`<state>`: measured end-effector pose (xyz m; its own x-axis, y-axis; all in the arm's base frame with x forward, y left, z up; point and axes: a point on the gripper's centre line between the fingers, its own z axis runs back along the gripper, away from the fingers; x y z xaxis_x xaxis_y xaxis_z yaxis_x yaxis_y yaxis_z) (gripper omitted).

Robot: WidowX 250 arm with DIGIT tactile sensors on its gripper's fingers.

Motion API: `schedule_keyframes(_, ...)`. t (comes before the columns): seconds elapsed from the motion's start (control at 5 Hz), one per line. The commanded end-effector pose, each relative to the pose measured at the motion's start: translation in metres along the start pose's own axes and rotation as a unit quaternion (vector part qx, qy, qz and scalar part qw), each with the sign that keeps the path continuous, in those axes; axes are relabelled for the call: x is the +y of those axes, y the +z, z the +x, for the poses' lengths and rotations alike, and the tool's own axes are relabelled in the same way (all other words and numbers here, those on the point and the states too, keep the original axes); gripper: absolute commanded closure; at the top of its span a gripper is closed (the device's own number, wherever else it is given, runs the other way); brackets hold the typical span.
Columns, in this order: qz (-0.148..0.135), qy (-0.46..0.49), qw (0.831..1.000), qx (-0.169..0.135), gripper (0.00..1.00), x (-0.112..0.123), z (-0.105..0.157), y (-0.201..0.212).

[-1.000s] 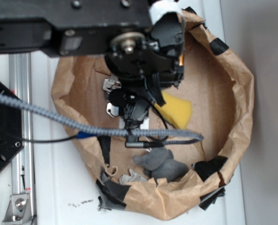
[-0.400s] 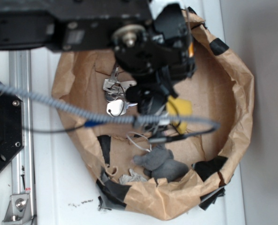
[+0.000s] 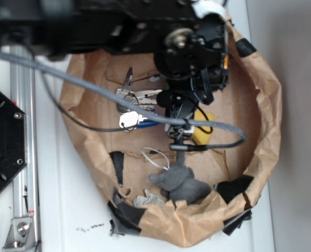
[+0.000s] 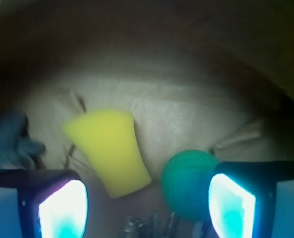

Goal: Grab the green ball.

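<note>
**Ball Hidden From Above, Plain at the Wrist**

Because the black arm (image 3: pixel 118 26) and its grey cable (image 3: pixel 92 86) crossed the top of the exterior view, much of the brown paper bag (image 3: pixel 265 105) was covered, and the green ball did not show there at all. Only 1 corner of the yellow sponge wedge (image 3: pixel 203 131) peeked out below the wrist. A bunch of keys (image 3: pixel 131 105) lay to its left, and a grey stuffed toy (image 3: pixel 179 184) sat near the bag's front wall, both clear of the arm.

From the wrist camera things read differently, though blurred. The green ball (image 4: pixel 189 183) rested on the bag floor just beside the sponge wedge (image 4: pixel 112 151), its right side hidden behind the right fingertip (image 4: pixel 231 206). The gripper (image 4: pixel 147 208) stood spread wide, its 2 fingers well apart, gripping nothing. A dim grey shape at the left edge was cut off, and the metal bits at the bottom were too soft to make out.
</note>
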<state>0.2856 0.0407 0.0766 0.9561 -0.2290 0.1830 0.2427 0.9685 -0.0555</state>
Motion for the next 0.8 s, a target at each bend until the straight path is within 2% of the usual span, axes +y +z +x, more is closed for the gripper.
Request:
schedule_keyframes(0.0, 0.032, -0.126, 0.991, 0.017, 0.00, 0.038, -0.004, 0.018)
schedule_keyframes(0.2, 0.107, -0.141, 0.983, 0.046, 0.00, 0.050, -0.008, 0.006)
schedule_keyframes(0.4, 0.089, -0.175, 0.980, 0.030, 0.00, 0.040, -0.005, -0.015)
schedule_keyframes(0.6, 0.042, -0.201, 0.978, 0.047, 0.00, 0.002, 0.001, -0.037)
